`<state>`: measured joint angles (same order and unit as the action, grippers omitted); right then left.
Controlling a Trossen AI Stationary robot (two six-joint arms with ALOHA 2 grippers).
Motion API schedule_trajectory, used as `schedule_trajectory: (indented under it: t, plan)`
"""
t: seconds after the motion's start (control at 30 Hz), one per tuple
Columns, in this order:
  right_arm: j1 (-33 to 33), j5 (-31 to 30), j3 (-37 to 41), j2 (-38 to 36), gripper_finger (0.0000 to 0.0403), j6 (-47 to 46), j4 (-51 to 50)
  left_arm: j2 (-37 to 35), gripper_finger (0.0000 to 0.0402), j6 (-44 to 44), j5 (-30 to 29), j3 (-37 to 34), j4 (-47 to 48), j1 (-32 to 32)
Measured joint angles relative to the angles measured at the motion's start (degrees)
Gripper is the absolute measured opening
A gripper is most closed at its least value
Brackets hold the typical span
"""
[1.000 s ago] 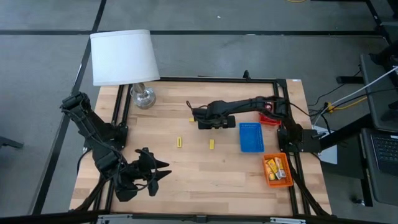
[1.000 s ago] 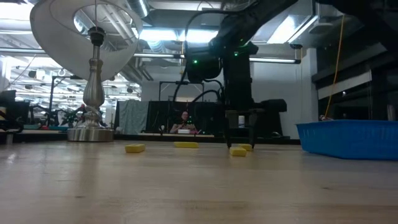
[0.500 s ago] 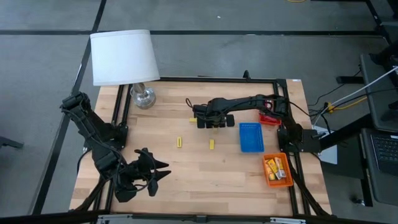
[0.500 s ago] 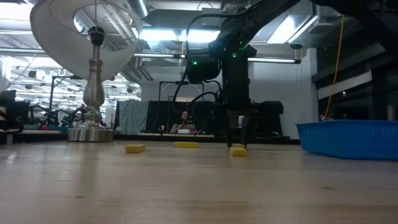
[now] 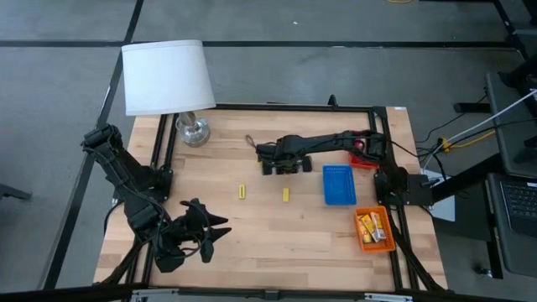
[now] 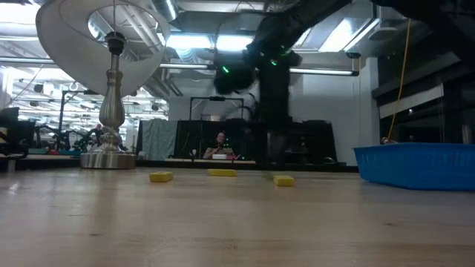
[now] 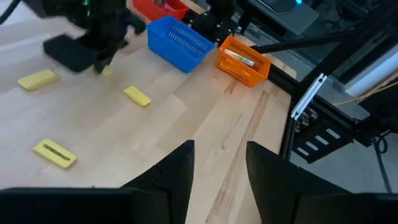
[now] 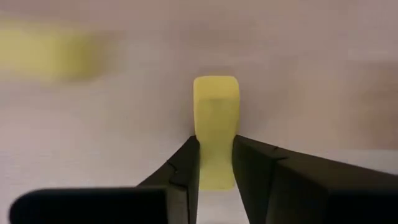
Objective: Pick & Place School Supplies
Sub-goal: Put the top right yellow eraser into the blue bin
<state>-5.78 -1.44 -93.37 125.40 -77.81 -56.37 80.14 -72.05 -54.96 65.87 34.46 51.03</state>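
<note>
Yellow between dark fingers [image 8: 186,168]: the right end effector [image 8: 214,163] is pinched narrow on a small yellow oblong piece [image 8: 216,127], over the far middle of the desk [image 5: 277,243]. A second yellow piece [image 5: 285,195] lies just beside the blue tray [image 5: 339,184], and a printed yellow pack [image 5: 242,191] lies left of that piece. Past the blue tray, an orange tray [image 5: 374,229] holding yellow items sits near the desk's right edge, and a red tray [image 5: 363,158] sits behind the right arm. At the near left corner, the left end effector [image 7: 219,168] waits with its fingers partly apart, gripping nothing. A white-shaded lamp [image 5: 165,77] stands at the far left corner.
</note>
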Motion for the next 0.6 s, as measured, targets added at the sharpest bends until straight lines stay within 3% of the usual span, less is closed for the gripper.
schedule_trajectory:
  t: [0.07, 0.17, 0.37, 0.43, 0.6]
  plan:
    - [0.9, 0.4, -3.2, 0.2, 0.0077, 1.6, 1.7, 0.0, 0.0141, 0.2, -0.8, 0.0, 0.0, 0.0]
    - [2.4, -0.7, -8.8, -0.2, 0.0077, 4.8, -3.9, 0.0, 0.0141, 0.6, -1.2, 0.0, 0.0, 0.0]
    - [4.7, -10.2, -19.0, -0.6, 0.0077, 11.0, -26.3, 0.0, 0.0141, 0.8, -2.4, 0.0, 0.0, 0.0]
    - [6.0, -13.1, -19.5, -1.9, 0.0077, 11.5, -33.4, 0.0, 0.0141, 1.0, -2.5, 0.0, 0.0, 0.0]
    - [8.2, -14.7, -9.0, -12.5, 0.0077, 8.3, -32.0, 0.0, 0.0141, 1.3, -3.8, 0.0, 0.4, 0.0]
